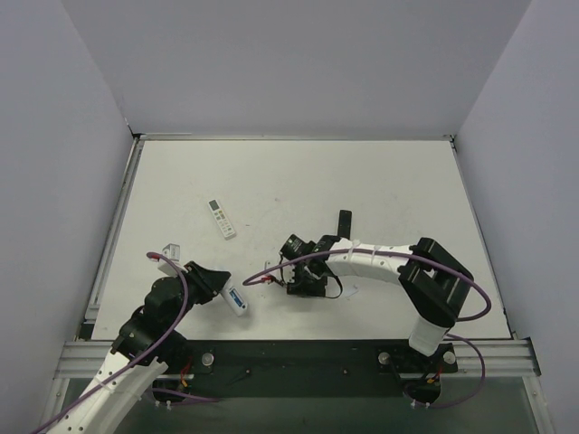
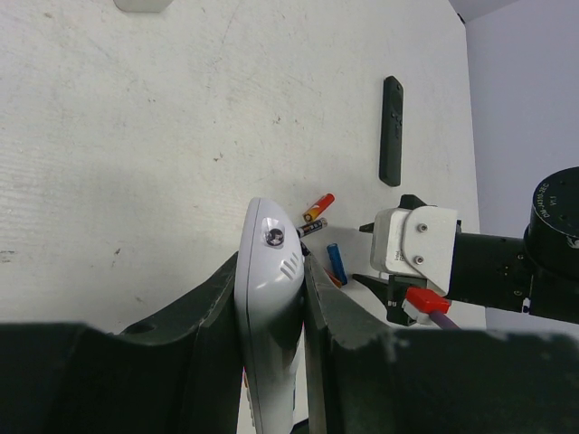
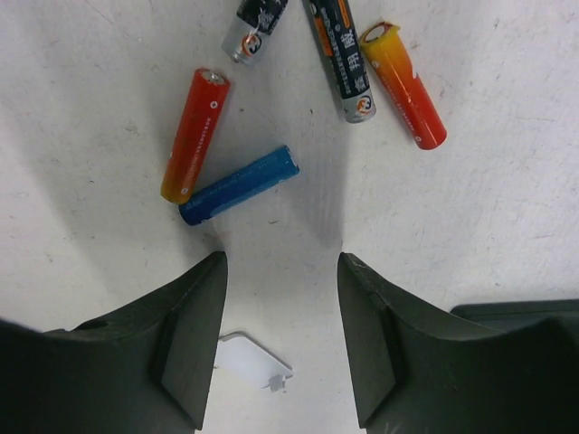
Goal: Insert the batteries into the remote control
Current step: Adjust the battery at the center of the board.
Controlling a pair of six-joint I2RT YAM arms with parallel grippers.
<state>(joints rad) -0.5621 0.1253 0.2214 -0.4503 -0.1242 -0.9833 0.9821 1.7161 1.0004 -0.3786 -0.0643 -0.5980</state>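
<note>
Now | left gripper (image 2: 270,264) clamps slim white remote control (image 2: 270,316) | right gripper (image 3: 282,262) parted, empty | blue battery (image 3: 240,185) loose

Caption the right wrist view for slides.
Open right tool pointed at a blue battery, red cells and dark cells beside it.

Three remotes are in view: two white, namely the held white remote (image 2: 269,298) and the loose white remote (image 1: 222,218), and one black remote (image 2: 391,131). The right wrist view shows five cells: one blue cell (image 3: 239,185), two red, the first red cell (image 3: 194,136) and the second red cell (image 3: 403,86), and two dark, the long dark grey cell (image 3: 344,59) and the cut-off dark grey cell (image 3: 256,27). There is also one small white cover piece (image 3: 253,362), one small white item (image 1: 170,251) of a kind I cannot tell, and two grippers, the left gripper (image 2: 271,262) and the right gripper (image 3: 282,262).
</note>
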